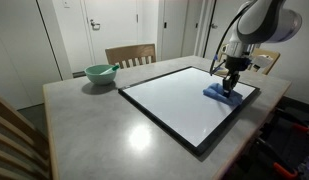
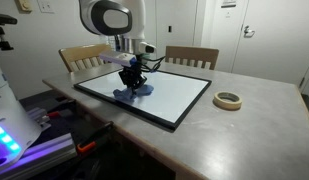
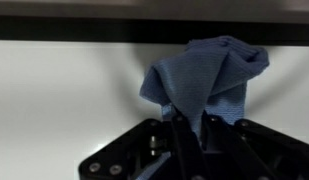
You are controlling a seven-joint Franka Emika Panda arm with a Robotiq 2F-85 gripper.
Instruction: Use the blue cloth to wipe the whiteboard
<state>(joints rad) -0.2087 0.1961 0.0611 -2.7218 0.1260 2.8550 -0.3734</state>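
This looks like a home dining room. A grey table (image 1: 84, 125) has slatted wooden chairs (image 2: 191, 57) just beyond the jaws of the gripper (image 1: 231, 88), white panelled doors (image 1: 109, 25) farther behind, and a pale green bowl (image 1: 100, 73) well off to the jaws' side.

Arm (image 1: 262, 22): elbow high, forearm reaching down, wrist vertical.
Pincer (image 1: 231, 80): pointing straight down, jaws nearly closed.
Fingers (image 3: 180, 130): close together, pinching a fold of the blue cloth (image 3: 209, 75).
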